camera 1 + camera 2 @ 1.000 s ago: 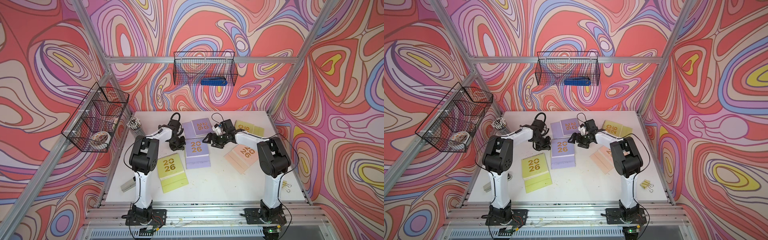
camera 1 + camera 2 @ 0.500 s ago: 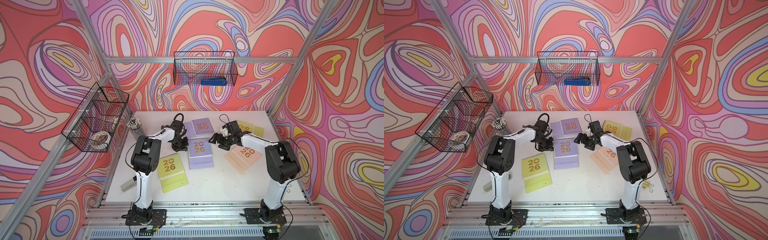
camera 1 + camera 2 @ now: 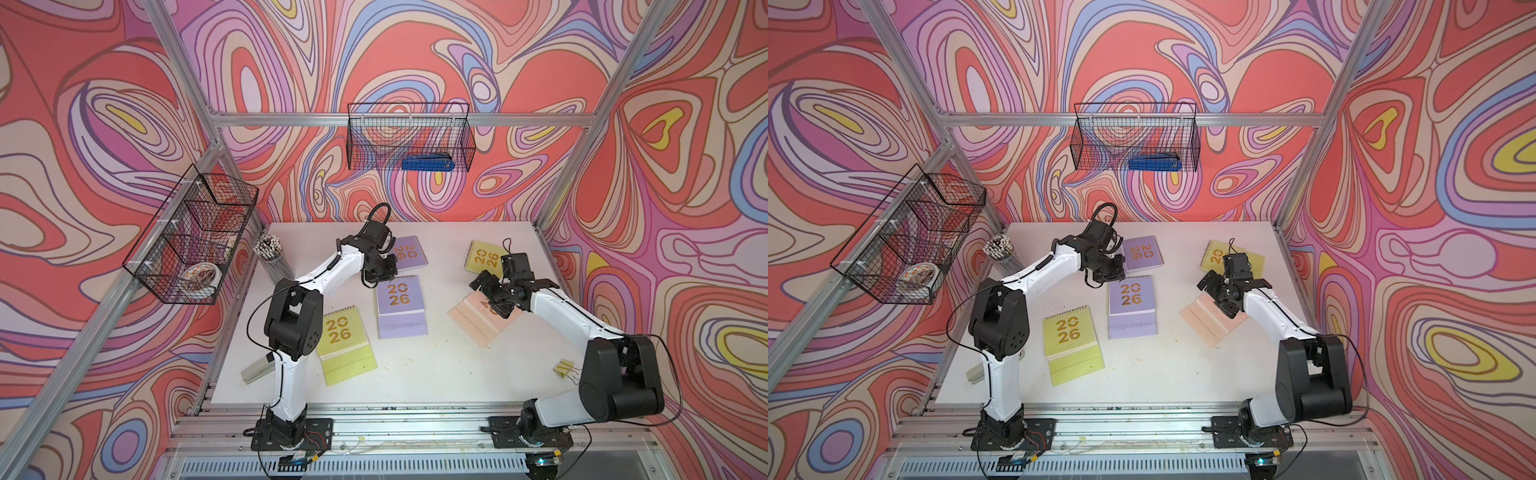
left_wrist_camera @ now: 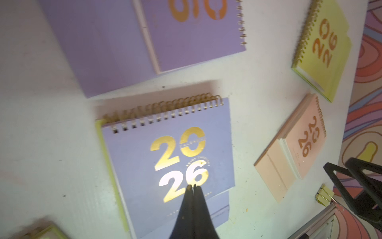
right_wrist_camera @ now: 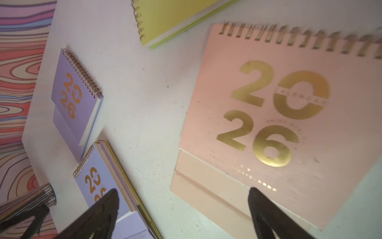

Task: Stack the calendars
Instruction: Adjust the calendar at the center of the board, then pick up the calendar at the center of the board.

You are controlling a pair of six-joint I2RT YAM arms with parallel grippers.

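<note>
In both top views a lilac calendar (image 3: 401, 305) (image 3: 1133, 307) lies mid-table on top of a yellow-green calendar, whose edge (image 4: 100, 134) shows in the left wrist view. My left gripper (image 3: 384, 272) (image 4: 193, 186) hangs shut and empty over that lilac cover. My right gripper (image 3: 496, 297) (image 5: 184, 192) stands wide open above the peach calendar (image 3: 473, 328) (image 5: 279, 115), holding nothing. Another lilac calendar (image 3: 411, 253) lies at the back. One yellow-green calendar (image 3: 482, 255) is at the back right and another (image 3: 343, 345) at the front left.
A cup of pencils (image 3: 270, 257) stands at the table's back left. Wire baskets hang on the left wall (image 3: 191, 241) and the back wall (image 3: 409, 137), the latter holding a blue stapler (image 3: 428, 164). Binder clips (image 3: 565, 368) lie front right, and a grey block (image 3: 257, 370) front left.
My right arm has swung right, away from the middle lilac calendar to above the peach one, and its jaws have widened. My left gripper has shifted slightly right, still shut.
</note>
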